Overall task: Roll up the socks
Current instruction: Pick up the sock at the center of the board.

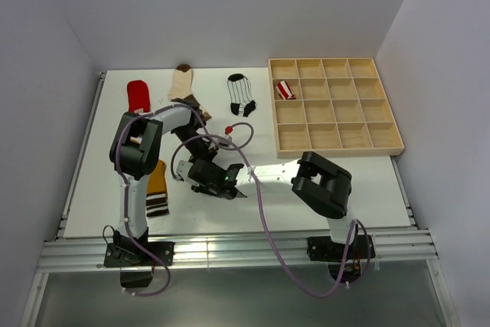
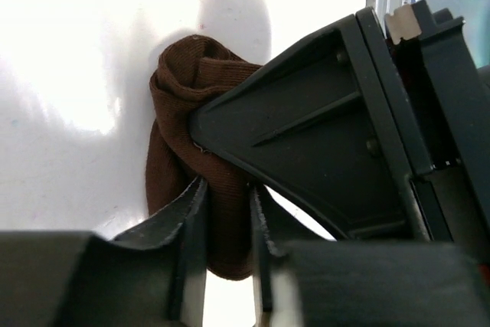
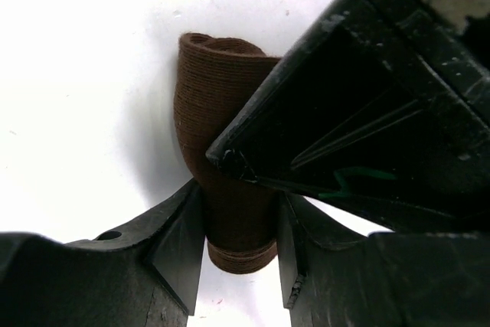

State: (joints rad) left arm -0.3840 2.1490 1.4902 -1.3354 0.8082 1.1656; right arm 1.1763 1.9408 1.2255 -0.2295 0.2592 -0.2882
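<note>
Both grippers have the rolled dark brown sock point(image 2: 184, 112) between them. My left gripper point(image 2: 227, 212) is opening around one end of it. My right gripper point(image 3: 239, 243) is shut on the other end of the sock point(image 3: 222, 97). In the top view the left gripper point(image 1: 200, 152) and right gripper point(image 1: 205, 178) meet left of the table's centre and hide the sock. Also on the table are a red sock point(image 1: 138, 96), a cream-and-brown sock point(image 1: 181, 80), a white sock with black stripes point(image 1: 241, 94) and a mustard sock with a striped cuff point(image 1: 157, 188).
A wooden tray point(image 1: 334, 147) of square compartments stands at the back right. A rolled red-white striped sock point(image 1: 285, 90) lies in one of its left compartments. Grey walls close in the table on three sides.
</note>
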